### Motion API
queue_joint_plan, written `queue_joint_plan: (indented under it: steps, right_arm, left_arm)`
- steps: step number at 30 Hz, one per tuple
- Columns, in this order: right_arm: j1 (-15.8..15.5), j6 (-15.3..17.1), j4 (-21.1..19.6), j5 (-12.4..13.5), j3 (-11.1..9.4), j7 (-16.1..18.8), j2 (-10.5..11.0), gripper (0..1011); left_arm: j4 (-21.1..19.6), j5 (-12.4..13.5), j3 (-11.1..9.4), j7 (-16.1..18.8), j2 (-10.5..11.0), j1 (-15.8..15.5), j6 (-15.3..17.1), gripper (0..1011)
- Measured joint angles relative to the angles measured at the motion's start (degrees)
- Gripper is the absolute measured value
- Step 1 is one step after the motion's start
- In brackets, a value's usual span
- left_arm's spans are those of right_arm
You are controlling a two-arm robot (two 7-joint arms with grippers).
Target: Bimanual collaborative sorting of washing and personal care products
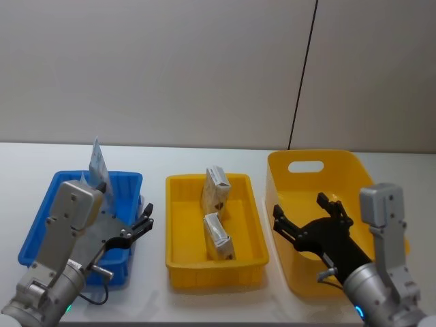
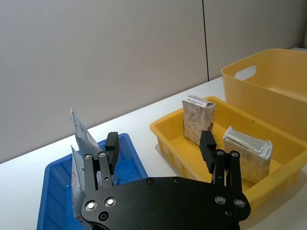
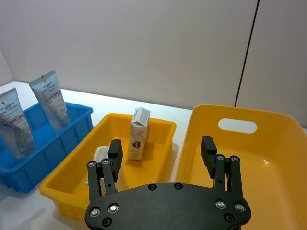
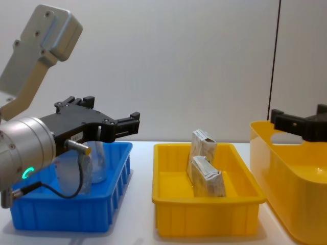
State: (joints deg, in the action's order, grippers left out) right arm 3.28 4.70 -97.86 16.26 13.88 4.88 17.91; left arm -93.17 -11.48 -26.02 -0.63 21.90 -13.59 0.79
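Cartons (image 1: pixel 216 191) and tubes (image 1: pixel 99 163) all lie in bins, none held. Bearings are from the head view, with the yellow tray (image 1: pixel 180 262) as dial centre

Nearest:
- left gripper (image 1: pixel 144 219) at 8 o'clock, hanging over the near right side of the blue bin (image 1: pixel 41 218); jaws released and spread, nothing between them
- right gripper (image 1: pixel 302 210) at 4 o'clock, over the left rim of the large yellow bin (image 1: pixel 340 155); jaws likewise spread wide and empty

Middle:
- near carton (image 1: pixel 219 240) toward the tray's 6 o'clock end, tipped on a lean
- far carton (image 1: pixel 216 191) toward 12 o'clock, more upright but also leaning
- the two stand close together; contact not clear

Far:
- tubes stand crimped ends up at the blue bin's 12 o'clock end
- large yellow bin at 3 o'clock, its inside bare as far as seen

Judgement:
- step in hand looks like the approach to a pick, right arm moving, left arm still and nothing grasped
- tubes seem already placed, so a carton is probably the next target
- the right gripper would need to swing toward 9 o'clock over the tray, then descend with its jaws straddling the far carton's narrow sides
- the wrist should match the carton's lean, or a finger could knock it onto its neighbour
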Motion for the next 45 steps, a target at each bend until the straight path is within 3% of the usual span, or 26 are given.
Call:
queue_joint_plan:
  steps: [23, 45]
  right_arm:
    - [11.2, 12.0, 7.8, -1.1, 4.9, 1.9, -5.3, 1002]
    - [17.6, 28.5, 12.3, -2.2, 6.6, -4.0, -13.0, 1002]
  left_arm:
    - [0.0, 0.0, 0.0, 0.0, 0.0, 0.0, 0.0, 1001]
    - [0.0, 0.0, 0.0, 0.0, 0.0, 0.0, 0.0, 1001]
